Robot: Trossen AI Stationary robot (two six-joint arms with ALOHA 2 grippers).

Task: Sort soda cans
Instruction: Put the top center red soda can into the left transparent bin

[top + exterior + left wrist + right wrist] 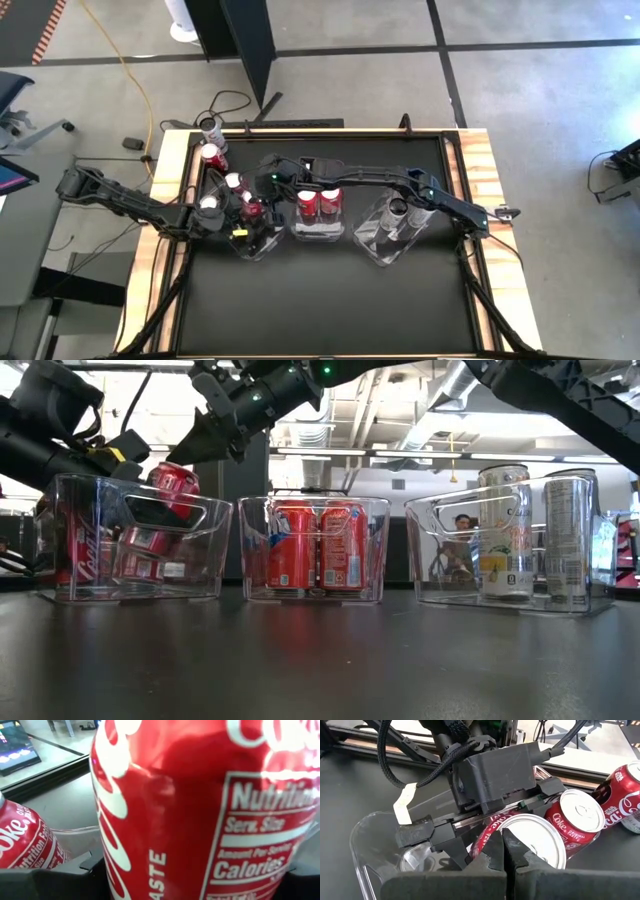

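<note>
Left pincer gripped a red can over the left bin, mid-drop; next, jaws must open; right pincer hovered shut, empty, nearby.

Lab/workshop; concrete floor w/ taped lines; exposed ceiling ducts; yellow cable.

worktop: black top, wooden edges | left clear bin: sits on it, red cans inside | middle clear bin: sits on it, two red cans standing | right clear bin: sits on it, silver cans standing | loose red cans: at the far left edge
</note>
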